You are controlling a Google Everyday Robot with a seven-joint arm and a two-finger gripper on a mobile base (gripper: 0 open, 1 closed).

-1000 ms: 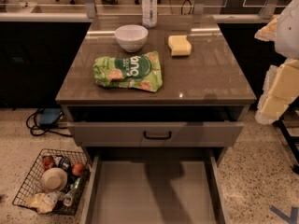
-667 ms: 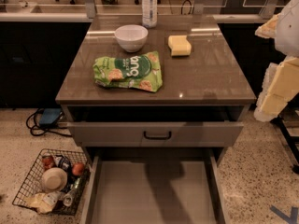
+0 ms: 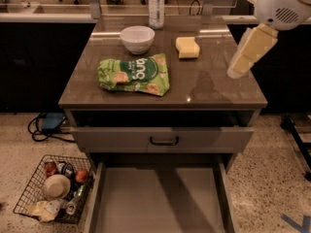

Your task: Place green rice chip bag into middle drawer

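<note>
Nearest, at the bottom of the view, the middle drawer is seen pulled out, with nothing lying on its pale floor. To its left a wire basket of odds and ends stands on the floor. Just above the open drawer, a drawer front with a black handle is seen, with a dark gap between it and the table.

The green rice chip bag lies flat on the table, left of centre, untouched and not yet moved toward the drawer. The gripper is held over the table's right edge, well apart from the bag; it is open.

Behind the bag, a white bowl stands just beside its far edge, a yellow sponge lies to the right, and a bottle stands at the back.

Several slips can be foreseen. The bowl may be knocked if the bag is approached from behind. The crinkly bag may be pinched poorly and slide free while being carried. If it is released too early, it may be caught on the handled drawer or dropped into the gap above it.
</note>
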